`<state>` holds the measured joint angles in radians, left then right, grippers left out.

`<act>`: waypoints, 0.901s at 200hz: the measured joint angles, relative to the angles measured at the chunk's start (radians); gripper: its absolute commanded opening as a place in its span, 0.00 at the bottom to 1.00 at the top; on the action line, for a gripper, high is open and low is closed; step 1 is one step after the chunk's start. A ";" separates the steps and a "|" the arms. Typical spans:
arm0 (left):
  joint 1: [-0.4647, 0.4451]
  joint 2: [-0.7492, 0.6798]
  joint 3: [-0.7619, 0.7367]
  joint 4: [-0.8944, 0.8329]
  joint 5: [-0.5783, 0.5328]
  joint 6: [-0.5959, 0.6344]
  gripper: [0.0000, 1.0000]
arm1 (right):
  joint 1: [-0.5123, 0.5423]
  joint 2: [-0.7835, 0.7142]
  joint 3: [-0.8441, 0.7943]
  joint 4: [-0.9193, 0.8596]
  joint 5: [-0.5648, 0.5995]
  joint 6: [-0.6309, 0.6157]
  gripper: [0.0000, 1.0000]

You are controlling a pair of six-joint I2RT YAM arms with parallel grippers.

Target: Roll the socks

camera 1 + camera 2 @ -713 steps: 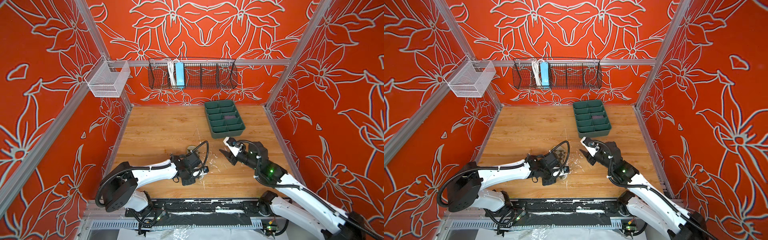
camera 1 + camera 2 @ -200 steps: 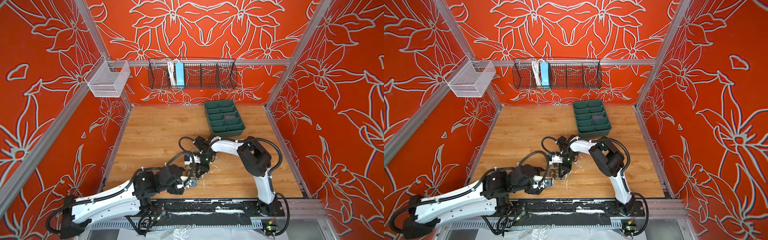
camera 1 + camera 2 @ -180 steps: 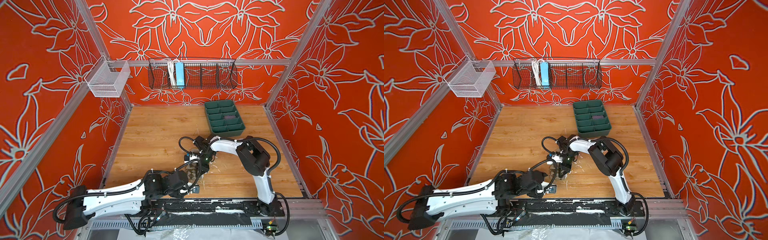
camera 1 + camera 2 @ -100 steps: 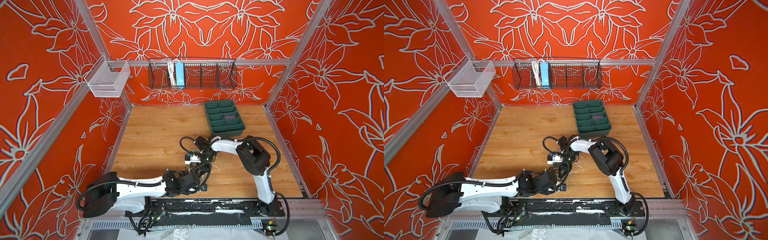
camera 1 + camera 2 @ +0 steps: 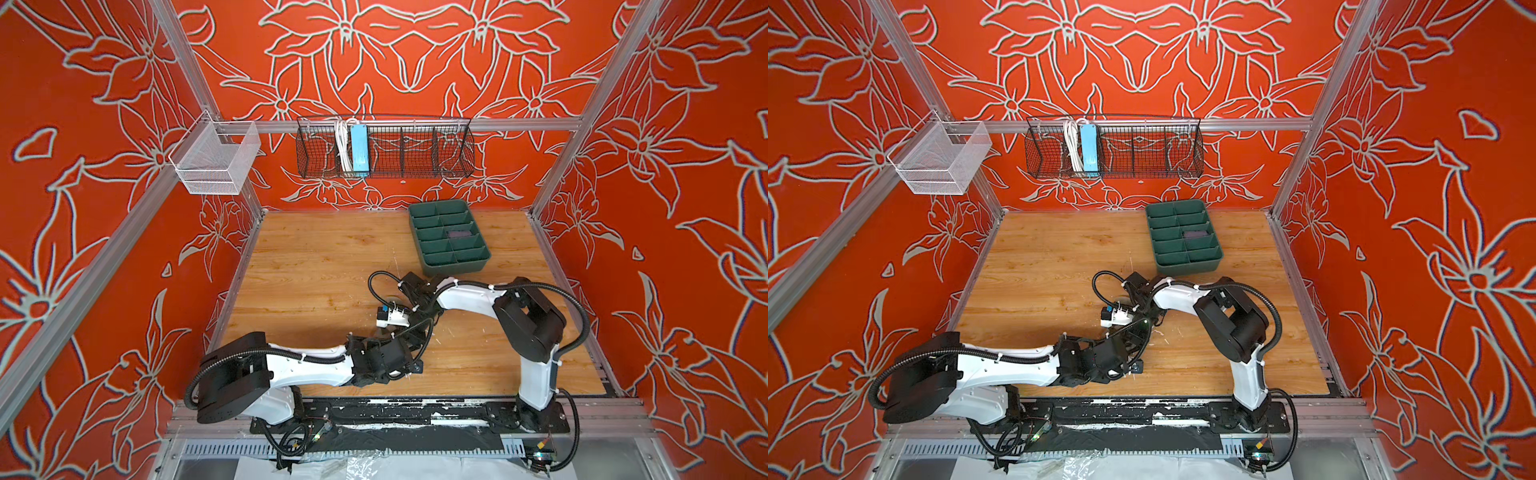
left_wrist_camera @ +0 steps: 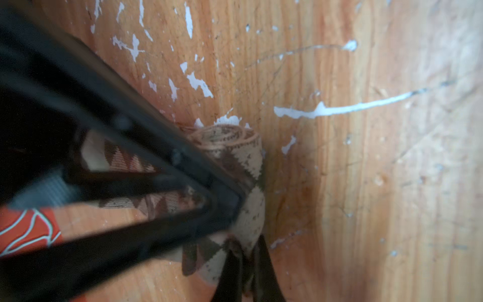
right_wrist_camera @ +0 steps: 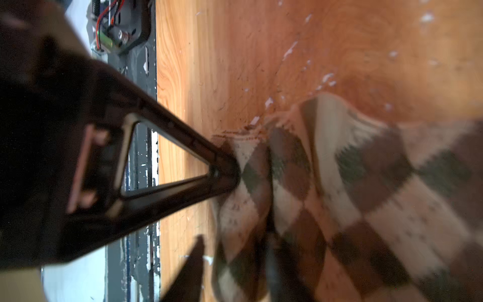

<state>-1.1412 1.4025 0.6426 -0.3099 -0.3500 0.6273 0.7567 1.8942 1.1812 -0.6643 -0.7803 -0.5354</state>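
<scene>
Argyle sock, part-rolled, sits toward six o'clock on the table. Your left gripper pinches the roll; right gripper's gap unclear. Next, wind toward the flat end.

High twin views look down — both wrists close on sock.

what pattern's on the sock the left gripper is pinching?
Beige with olive and brown argyle diamonds; the sock shows best in the right wrist view.
</scene>
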 measured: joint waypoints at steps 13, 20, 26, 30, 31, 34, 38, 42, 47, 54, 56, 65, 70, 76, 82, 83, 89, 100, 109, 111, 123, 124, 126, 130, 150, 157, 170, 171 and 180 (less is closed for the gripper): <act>0.025 -0.005 0.014 -0.028 0.047 0.005 0.01 | -0.017 -0.057 -0.033 0.037 0.018 0.026 0.98; 0.036 -0.009 0.020 -0.045 0.066 0.001 0.01 | -0.033 -0.091 -0.049 0.057 0.021 0.046 0.98; 0.050 -0.011 0.027 -0.061 0.087 0.000 0.01 | -0.046 -0.124 -0.065 0.070 0.033 0.063 0.98; 0.059 -0.013 0.032 -0.069 0.097 -0.001 0.01 | -0.055 -0.150 -0.077 0.078 0.039 0.075 0.98; 0.060 -0.013 0.033 -0.071 0.099 -0.002 0.01 | -0.057 -0.155 -0.079 0.080 0.041 0.079 0.98; 0.067 -0.013 0.037 -0.078 0.108 -0.003 0.01 | -0.067 -0.179 -0.090 0.088 0.049 0.092 0.98; 0.076 -0.014 0.042 -0.088 0.125 -0.005 0.01 | -0.076 -0.205 -0.102 0.098 0.058 0.106 0.98; 0.083 -0.014 0.047 -0.097 0.134 -0.006 0.01 | -0.086 -0.235 -0.116 0.109 0.072 0.124 0.98; 0.093 -0.014 0.054 -0.109 0.152 -0.008 0.01 | -0.102 -0.282 -0.137 0.127 0.102 0.147 0.98; 0.105 -0.014 0.063 -0.125 0.175 -0.011 0.01 | -0.120 -0.343 -0.164 0.150 0.144 0.177 0.98; 0.106 -0.014 0.064 -0.128 0.178 -0.012 0.01 | -0.125 -0.362 -0.172 0.157 0.156 0.185 0.98; 0.119 -0.014 0.079 -0.149 0.210 -0.016 0.01 | -0.144 -0.457 -0.215 0.197 0.240 0.225 0.98; 0.125 -0.013 0.087 -0.162 0.228 -0.018 0.02 | -0.151 -0.508 -0.240 0.220 0.288 0.245 0.98; 0.134 -0.012 0.098 -0.180 0.257 -0.019 0.02 | -0.161 -0.579 -0.277 0.258 0.362 0.271 0.98; 0.144 -0.008 0.108 -0.195 0.281 -0.022 0.02 | -0.168 -0.655 -0.322 0.301 0.446 0.303 0.98; 0.145 -0.007 0.110 -0.198 0.283 -0.021 0.02 | -0.168 -0.664 -0.327 0.307 0.454 0.307 0.98; 0.158 0.002 0.125 -0.219 0.309 -0.022 0.02 | -0.171 -0.742 -0.381 0.359 0.544 0.342 0.98; 0.184 0.024 0.156 -0.255 0.352 -0.024 0.00 | -0.171 -0.885 -0.485 0.451 0.695 0.434 0.98; 0.207 0.049 0.188 -0.287 0.393 -0.026 0.00 | -0.173 -0.990 -0.573 0.516 0.788 0.494 0.98; 0.212 0.056 0.197 -0.294 0.403 -0.026 0.00 | -0.173 -1.013 -0.591 0.526 0.811 0.504 0.98; 0.238 0.093 0.242 -0.333 0.452 -0.029 0.00 | -0.179 -1.136 -0.681 0.583 0.871 0.552 0.98; 0.240 0.096 0.245 -0.336 0.455 -0.029 0.00 | -0.179 -1.141 -0.685 0.585 0.871 0.554 0.97; 0.244 0.103 0.253 -0.341 0.463 -0.030 0.00 | -0.180 -1.158 -0.695 0.590 0.874 0.558 0.97; 0.251 0.113 0.264 -0.350 0.477 -0.030 0.00 | -0.182 -1.185 -0.713 0.600 0.877 0.565 0.94; 0.279 0.163 0.313 -0.392 0.528 -0.034 0.00 | -0.181 -1.261 -0.737 0.602 0.840 0.569 0.86; 0.286 0.177 0.325 -0.403 0.541 -0.035 0.00 | -0.177 -1.269 -0.732 0.593 0.813 0.559 0.84; 0.298 0.199 0.344 -0.422 0.563 -0.037 0.00 | -0.156 -1.261 -0.704 0.551 0.769 0.529 0.83; 0.298 0.200 0.345 -0.423 0.563 -0.037 0.00 | -0.151 -1.258 -0.701 0.545 0.765 0.523 0.83; 0.306 0.212 0.358 -0.436 0.579 -0.037 0.00 | -0.115 -1.244 -0.678 0.511 0.753 0.484 0.83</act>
<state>-0.8349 1.6142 1.0004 -0.7464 0.2287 0.5907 0.6415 0.6506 0.5037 -0.1535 -0.0273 -0.0509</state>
